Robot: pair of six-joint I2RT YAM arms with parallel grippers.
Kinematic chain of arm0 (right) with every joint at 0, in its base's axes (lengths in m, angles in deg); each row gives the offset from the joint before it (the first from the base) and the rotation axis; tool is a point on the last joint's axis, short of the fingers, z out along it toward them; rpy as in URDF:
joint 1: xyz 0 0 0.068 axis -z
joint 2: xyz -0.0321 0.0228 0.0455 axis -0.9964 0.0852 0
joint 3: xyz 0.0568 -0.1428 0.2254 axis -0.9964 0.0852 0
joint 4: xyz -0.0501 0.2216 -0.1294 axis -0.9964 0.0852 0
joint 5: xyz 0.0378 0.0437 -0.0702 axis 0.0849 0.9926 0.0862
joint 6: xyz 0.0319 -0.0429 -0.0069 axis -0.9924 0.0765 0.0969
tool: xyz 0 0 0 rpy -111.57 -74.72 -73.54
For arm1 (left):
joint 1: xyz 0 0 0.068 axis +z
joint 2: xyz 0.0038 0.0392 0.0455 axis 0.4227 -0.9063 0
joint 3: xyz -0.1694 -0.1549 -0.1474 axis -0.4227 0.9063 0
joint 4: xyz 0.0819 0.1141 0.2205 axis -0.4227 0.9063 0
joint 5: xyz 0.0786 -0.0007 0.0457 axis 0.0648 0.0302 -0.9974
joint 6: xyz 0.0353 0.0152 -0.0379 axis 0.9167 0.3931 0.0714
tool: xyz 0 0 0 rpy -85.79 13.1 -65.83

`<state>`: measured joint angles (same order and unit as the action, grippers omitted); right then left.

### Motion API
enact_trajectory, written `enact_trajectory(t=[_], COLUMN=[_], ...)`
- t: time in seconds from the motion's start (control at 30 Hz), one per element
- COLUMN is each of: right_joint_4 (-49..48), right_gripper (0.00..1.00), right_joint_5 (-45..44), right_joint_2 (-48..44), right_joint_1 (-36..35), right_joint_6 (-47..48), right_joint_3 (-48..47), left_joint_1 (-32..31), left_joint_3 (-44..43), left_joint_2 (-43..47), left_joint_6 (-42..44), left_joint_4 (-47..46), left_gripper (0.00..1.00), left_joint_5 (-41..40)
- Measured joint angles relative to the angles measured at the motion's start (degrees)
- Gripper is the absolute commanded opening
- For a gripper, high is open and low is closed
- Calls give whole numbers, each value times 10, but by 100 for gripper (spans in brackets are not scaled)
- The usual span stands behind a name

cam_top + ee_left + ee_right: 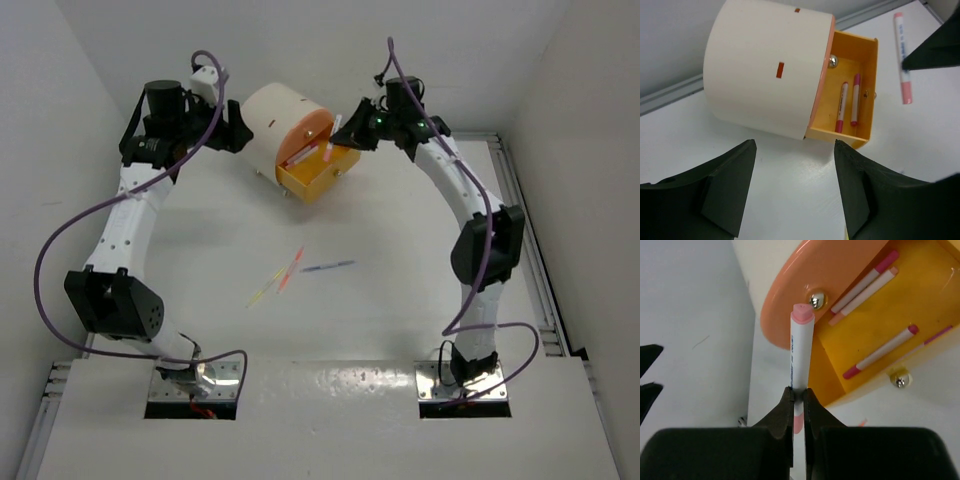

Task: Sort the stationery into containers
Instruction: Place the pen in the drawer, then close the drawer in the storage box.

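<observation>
Right tool [798,393] clamped on pink-capped pen [801,340] near open yellow-orange drawer [922,285]; left tool [795,147] wide apart.

White arm links [125,225], black joints [115,305], purple cables [45,255]

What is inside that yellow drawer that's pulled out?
White pens with pink ends, at least two side by side, lie on the floor of the yellow drawer. Its back part sits under the cabinet, so anything lying there is covered.
</observation>
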<state>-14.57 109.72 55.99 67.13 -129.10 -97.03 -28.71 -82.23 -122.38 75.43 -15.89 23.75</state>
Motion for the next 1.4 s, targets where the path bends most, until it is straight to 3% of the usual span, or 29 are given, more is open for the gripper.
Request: enact_trajectory(t=[0.27, 0.3, 0.33, 0.43, 0.57, 0.67, 0.87, 1.17, 1.4], right_joint_4=[-27, -35, -41, -56, -76, -79, -88, -97, -78], right_gripper=[0, 4, 17, 43, 46, 44, 13, 8, 6], right_joint_5=[-20, -19, -19, -18, -13, -8, 14, 36, 37], right_joint_2=[89, 96, 102, 116, 118, 118, 81, -45, -43], right_joint_1=[-14, -14, -14, -14, -13, -9, 6, 69, 78], right_joint_6=[-58, -63, -68, -78, -78, -77, -63, -35, -15], right_joint_3=[-48, -51, -56, -73, -76, -75, -33, 134, 188], left_joint_1=[-4, -5, -7, -12, -24, -34, -50, -70, -68], left_joint_3=[-45, -49, -54, -67, -87, -106, -110, -162, -165], left_joint_2=[-45, -51, -56, -74, -101, -128, -173, -233, -259], left_joint_6=[-6, -7, -7, -7, -7, -7, -16, -23, -54], left_joint_4=[-31, -35, -38, -45, -52, -64, -102, -136, -159], left_gripper=[70, 70, 70, 70, 70, 70, 65, 50, 50], left_joint_5=[5, 5, 6, 6, 2, 2, 1, -30, -12])
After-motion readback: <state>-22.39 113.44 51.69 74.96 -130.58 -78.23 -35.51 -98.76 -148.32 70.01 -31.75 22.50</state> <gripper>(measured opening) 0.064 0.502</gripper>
